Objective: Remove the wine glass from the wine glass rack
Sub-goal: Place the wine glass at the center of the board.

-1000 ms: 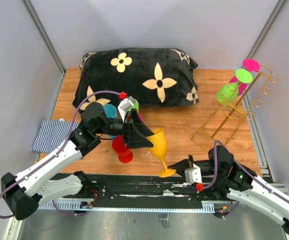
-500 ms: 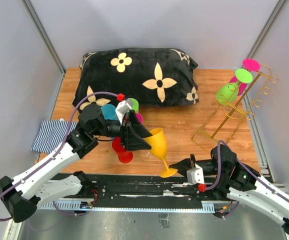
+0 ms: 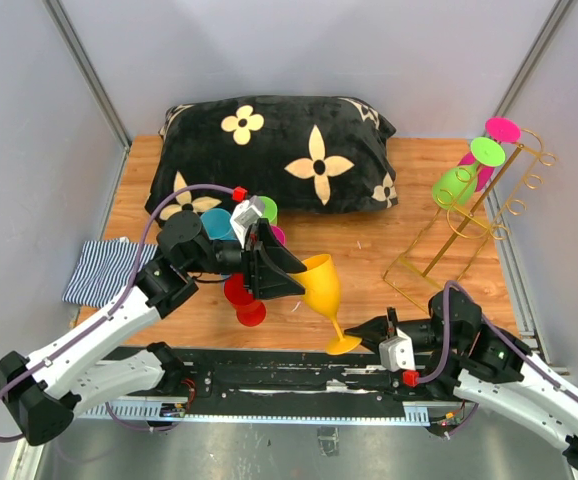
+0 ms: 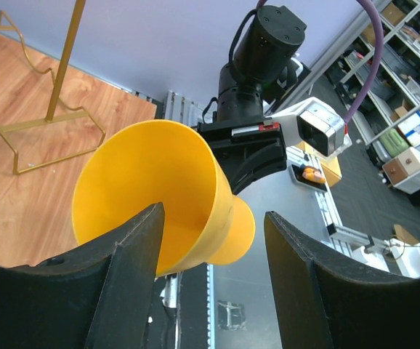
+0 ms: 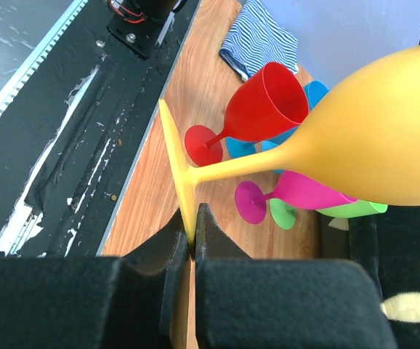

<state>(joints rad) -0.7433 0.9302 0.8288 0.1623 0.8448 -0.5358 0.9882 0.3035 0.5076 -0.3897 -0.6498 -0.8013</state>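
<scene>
A yellow wine glass (image 3: 319, 285) hangs tilted over the near table edge, off the gold wire wine glass rack (image 3: 449, 245). My right gripper (image 3: 361, 333) is shut on the rim of the glass's foot, as the right wrist view shows (image 5: 194, 218). My left gripper (image 3: 284, 275) is open at the bowl's mouth. In the left wrist view (image 4: 213, 218) one finger overlaps the bowl (image 4: 159, 189) and the other stands clear. A green glass (image 3: 457, 180) and a pink glass (image 3: 497, 135) hang at the top of the rack. The rack's base also shows in the left wrist view (image 4: 50, 123).
A black flowered pillow (image 3: 279, 150) lies at the back. A striped cloth (image 3: 104, 268) lies at the left. A red glass (image 3: 241, 295), a blue glass (image 3: 217, 222) and others lie under my left arm. The red glass (image 5: 261, 105) and a pink glass (image 5: 297, 193) show in the right wrist view.
My right gripper has shifted a little to the right with the yellow glass's foot, and the glass leans more. My left arm has barely moved.
</scene>
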